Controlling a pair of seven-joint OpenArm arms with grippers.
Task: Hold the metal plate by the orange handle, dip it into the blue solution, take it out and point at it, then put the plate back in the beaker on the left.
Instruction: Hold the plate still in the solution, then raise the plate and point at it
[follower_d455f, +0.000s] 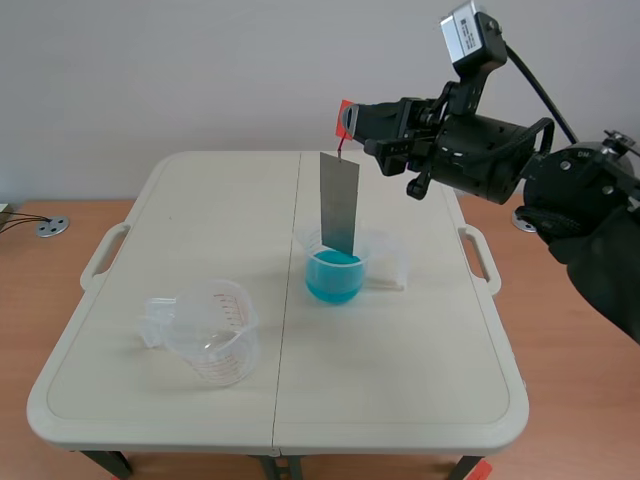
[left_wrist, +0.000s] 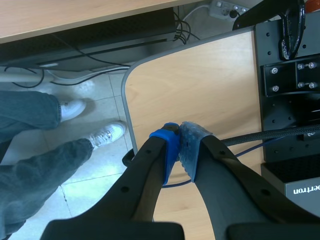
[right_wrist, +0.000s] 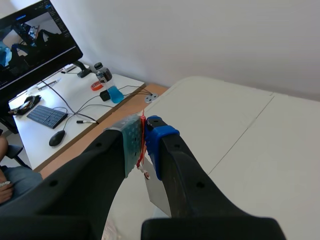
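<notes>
The left gripper (left_wrist: 179, 146) was clenched on nothing over a wooden desk corner (left_wrist: 200, 85). Left of the blue-solution beaker (follower_d455f: 333, 272) stood the empty beaker (follower_d455f: 212, 338). The metal plate (follower_d455f: 339, 200) hung upright, its lower edge inside the blue-solution beaker's rim. Above that beaker, the right gripper (follower_d455f: 349, 121) pinched the orange handle (follower_d455f: 344, 106).

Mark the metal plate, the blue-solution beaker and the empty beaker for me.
metal plate (follower_d455f: 339, 200), scene view, middle of its flat face.
blue-solution beaker (follower_d455f: 333, 283), scene view, front wall over the blue liquid.
empty beaker (follower_d455f: 212, 347), scene view, front wall with the red markings.
</notes>
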